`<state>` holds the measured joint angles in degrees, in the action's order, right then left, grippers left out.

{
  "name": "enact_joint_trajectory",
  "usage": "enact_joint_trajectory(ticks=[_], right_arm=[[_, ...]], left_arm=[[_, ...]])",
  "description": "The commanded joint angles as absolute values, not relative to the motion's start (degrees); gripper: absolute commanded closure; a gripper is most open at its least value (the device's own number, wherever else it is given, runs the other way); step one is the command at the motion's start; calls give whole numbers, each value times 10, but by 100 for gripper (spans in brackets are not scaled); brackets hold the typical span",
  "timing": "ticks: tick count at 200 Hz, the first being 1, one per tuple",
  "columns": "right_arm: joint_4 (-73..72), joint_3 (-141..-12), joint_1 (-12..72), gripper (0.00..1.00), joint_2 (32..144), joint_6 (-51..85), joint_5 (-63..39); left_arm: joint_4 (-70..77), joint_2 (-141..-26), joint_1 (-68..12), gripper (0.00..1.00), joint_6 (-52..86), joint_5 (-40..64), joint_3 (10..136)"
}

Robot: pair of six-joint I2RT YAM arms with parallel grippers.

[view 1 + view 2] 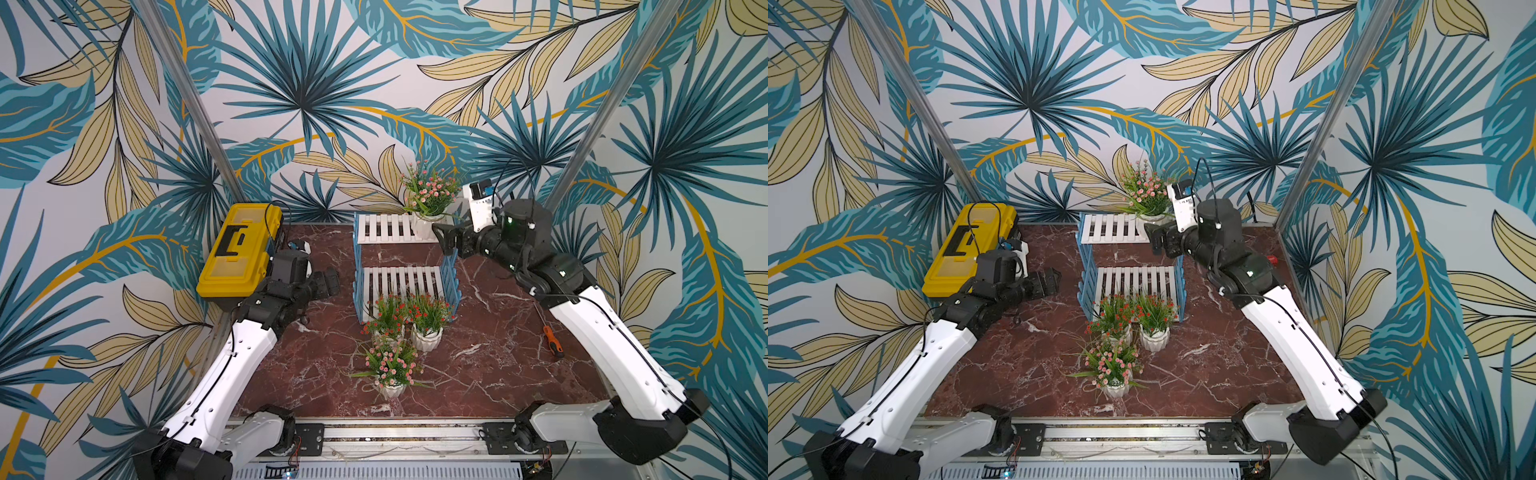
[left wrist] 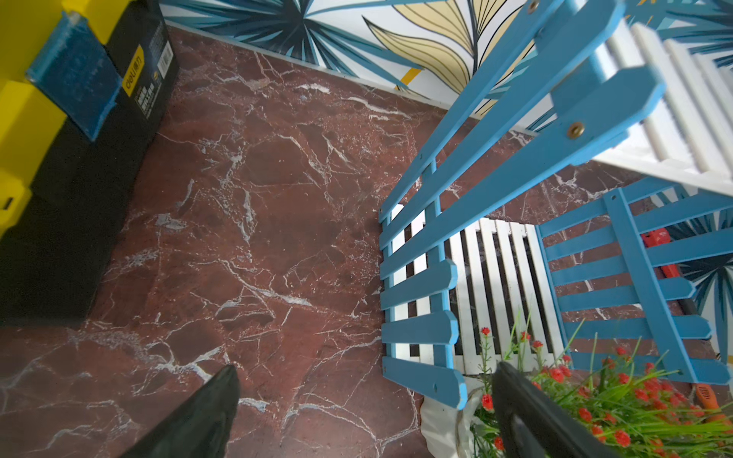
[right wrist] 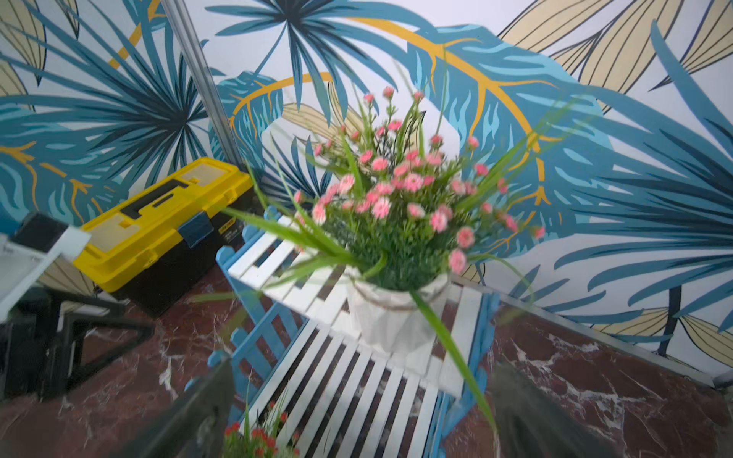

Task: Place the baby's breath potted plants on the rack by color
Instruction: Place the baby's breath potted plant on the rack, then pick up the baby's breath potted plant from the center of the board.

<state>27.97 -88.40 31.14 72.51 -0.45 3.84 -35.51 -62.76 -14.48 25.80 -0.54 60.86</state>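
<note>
Leaf-print wallpaper [image 1: 291,83] backs a red-brown marble table [image 1: 498,374]. The rack [image 1: 384,228] stands at the middle of the table's far edge, with its upper tier toward the wall and its lower tier toward the near edge.

Status, as I read it: one of four placements is complete.

1. The placed pink plant [image 1: 428,195] stands upright at the right end of the upper tier. The rest of that tier is bare.
2. The lower tier carries nothing.
3. The first red plant [image 1: 388,316] and the second red plant [image 1: 429,316] stand side by side on the table, just in front of the lower tier, foliage touching.
4. The second pink plant [image 1: 390,365] stands on the table nearer the near edge, at its middle.

End effectors:

- Right gripper [image 1: 446,240]: jaws spread wide with nothing between them, just beside the placed pot at upper-tier height. The right wrist view shows the pot apart from both fingers [image 3: 198,408].
- Left gripper [image 1: 329,283]: jaws spread and empty, hovering off the lower tier's left side, near the yellow toolbox [image 1: 239,253] at the left edge.

Left to do, in my judgement: the second pink plant goes beside its match on the upper tier, and both red plants go on the lower tier. An orange-handled screwdriver [image 1: 554,340] lies near the right edge, well apart from the pots.
</note>
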Motion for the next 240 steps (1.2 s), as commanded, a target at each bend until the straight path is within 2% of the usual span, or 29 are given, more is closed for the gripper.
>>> enact_joint_trajectory(ticks=[1, 37, 68, 115, 185, 240], right_arm=[[271, -797, 340, 0, 674, -16, 42], [246, -630, 397, 2, 563, 53, 1], [236, -498, 483, 7, 492, 107, 59], [265, -367, 630, 7, 437, 169, 176], [220, -268, 771, 6, 479, 253, 245], [73, -254, 776, 4, 573, 218, 231]], left_arm=[[-356, -630, -146, 0, 268, 4, 632], [-356, -641, -146, 0, 280, 12, 632], [-356, -649, -146, 1, 288, 23, 634], [-359, -638, -146, 0, 298, 31, 642], [-378, -634, -146, 1, 306, 19, 654], [-379, -636, -147, 0, 311, 16, 659]])
